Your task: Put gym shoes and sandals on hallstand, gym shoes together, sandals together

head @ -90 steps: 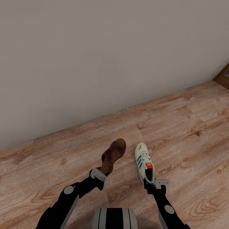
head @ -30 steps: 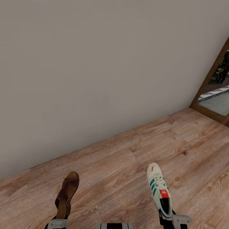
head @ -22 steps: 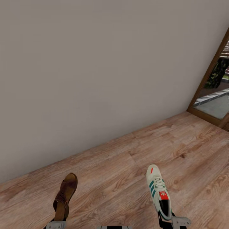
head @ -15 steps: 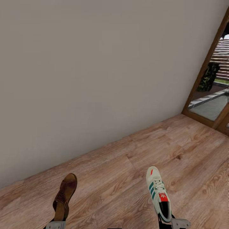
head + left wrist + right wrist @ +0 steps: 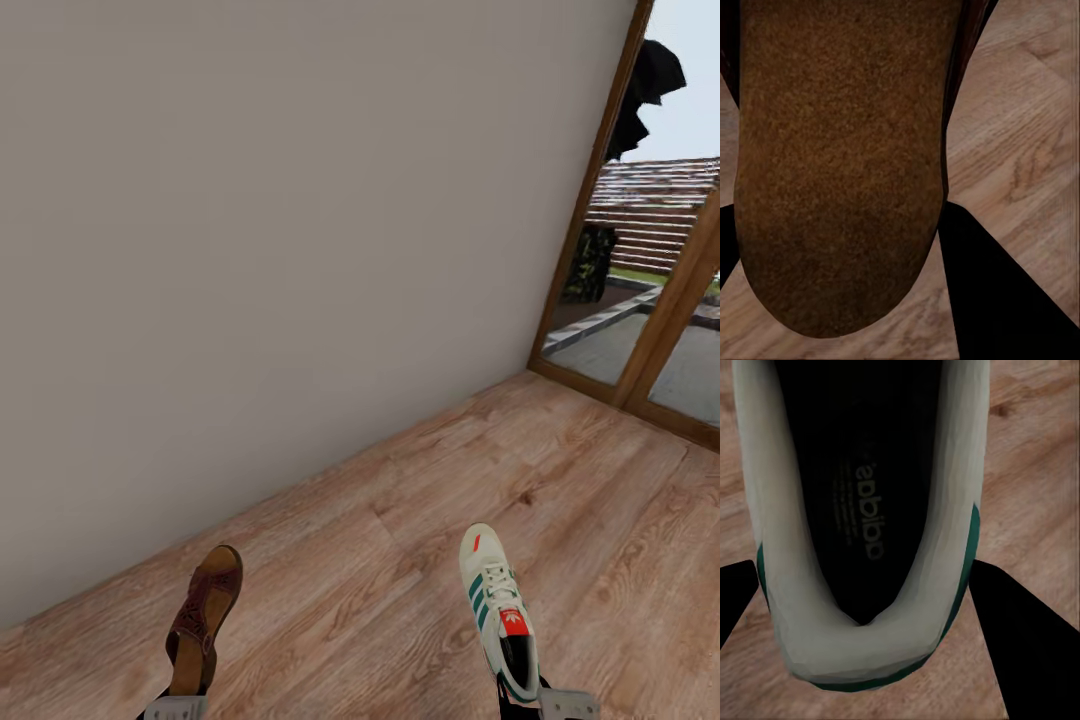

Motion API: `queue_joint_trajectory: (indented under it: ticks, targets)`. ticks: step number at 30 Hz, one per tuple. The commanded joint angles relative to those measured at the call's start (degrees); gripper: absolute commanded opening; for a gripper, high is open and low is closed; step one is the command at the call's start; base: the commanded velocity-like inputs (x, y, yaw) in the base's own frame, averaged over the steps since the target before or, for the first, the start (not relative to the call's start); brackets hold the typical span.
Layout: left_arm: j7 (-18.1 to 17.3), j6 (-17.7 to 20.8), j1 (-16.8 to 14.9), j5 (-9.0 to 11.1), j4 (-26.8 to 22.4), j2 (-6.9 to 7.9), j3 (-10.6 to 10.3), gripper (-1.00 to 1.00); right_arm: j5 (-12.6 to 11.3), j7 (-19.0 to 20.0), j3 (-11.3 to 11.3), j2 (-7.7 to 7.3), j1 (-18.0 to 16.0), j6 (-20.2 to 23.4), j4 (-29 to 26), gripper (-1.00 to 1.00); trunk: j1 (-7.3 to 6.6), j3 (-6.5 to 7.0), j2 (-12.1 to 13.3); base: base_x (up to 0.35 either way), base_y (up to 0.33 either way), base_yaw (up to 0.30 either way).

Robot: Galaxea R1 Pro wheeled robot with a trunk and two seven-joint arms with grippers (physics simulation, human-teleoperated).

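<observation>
A brown sandal (image 5: 205, 618) hangs toe-forward above the corridor floor (image 5: 400, 560) at the lower left of the head view, with my left gripper (image 5: 178, 706) shut on its heel end. In the left wrist view the sandal (image 5: 840, 150) sits between the black fingers (image 5: 997, 292) of the left gripper (image 5: 840, 255). A white gym shoe (image 5: 497, 605) with green stripes is held the same way at the lower right by my right gripper (image 5: 525, 700). The right wrist view looks into the gym shoe's (image 5: 862, 510) black-lined heel opening, clamped by the right gripper (image 5: 870, 615). The hallstand is out of view.
A plain grey wall (image 5: 280, 220) runs close ahead and to the left. At the right stands a wood-framed glass door (image 5: 640, 330), with paved ground and a fence beyond it. Wood planks stretch between the wall and the door.
The whole view has swung up and to the right, bringing the glass door into sight. Since three seconds ago both arms have spread apart and dropped low in the picture, each still holding its shoe.
</observation>
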Motion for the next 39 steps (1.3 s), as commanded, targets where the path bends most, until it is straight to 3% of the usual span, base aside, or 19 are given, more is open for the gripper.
queue_joint_trajectory:
  ticks: [1,15,36,39]
  targets:
    - [-0.4,-0.2,0.0,-0.3,0.0,-0.04,0.2,-1.00,0.6,-0.4,0.0,0.01,0.0,-0.1,0.1,-1.00,-0.24,0.20,0.4,0.000,0.000,-0.234]
    - [-0.4,-0.2,0.0,-0.3,0.0,-0.04,0.2,-1.00,0.6,-0.4,0.0,0.03,0.0,-0.1,0.9,-1.00,-3.31,3.62,6.0,0.000,0.000,-0.234]
    - [-0.6,-0.2,0.0,-0.2,-0.2,-0.11,0.2,-1.00,0.6,-0.4,0.0,0.02,0.0,-0.1,1.0,-1.00,-3.31,4.98,6.0,0.000,0.000,-0.234]
    - [-0.6,-0.2,0.0,-0.2,-0.2,-0.05,0.1,-1.00,0.6,-0.4,0.0,0.02,0.0,-0.1,1.0,-1.00,-2.65,4.63,4.8,0.000,0.000,-0.234]
